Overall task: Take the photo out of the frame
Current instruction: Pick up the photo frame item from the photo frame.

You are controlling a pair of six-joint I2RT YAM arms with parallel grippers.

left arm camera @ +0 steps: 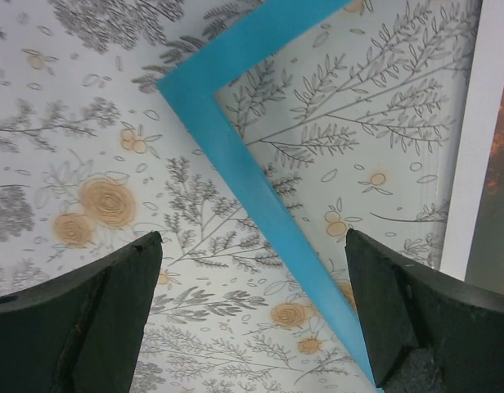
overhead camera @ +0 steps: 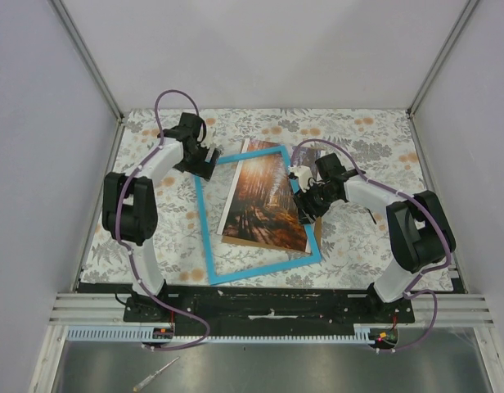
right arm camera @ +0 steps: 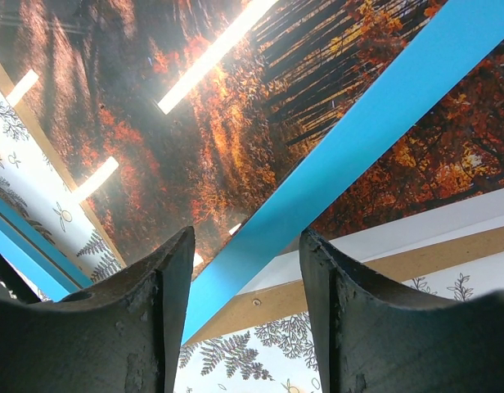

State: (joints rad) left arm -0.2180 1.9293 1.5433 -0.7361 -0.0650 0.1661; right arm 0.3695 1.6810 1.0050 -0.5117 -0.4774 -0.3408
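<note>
Lying skewed on the floral table cover [overhead camera: 358,237], your glossy orange-brown forest photo [overhead camera: 264,201], white-edged, has a rail of the thin blue frame [overhead camera: 206,237] crossing over it. Your left gripper [left arm camera: 252,241] and right gripper [right arm camera: 246,237] both stand spread, gripping nothing.

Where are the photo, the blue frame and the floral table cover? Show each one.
the photo [overhead camera: 264,201], top external view, middle of the forest print.
the blue frame [overhead camera: 204,229], top external view, its left side bar.
the floral table cover [overhead camera: 358,135], top external view, bare far-right part.
</note>
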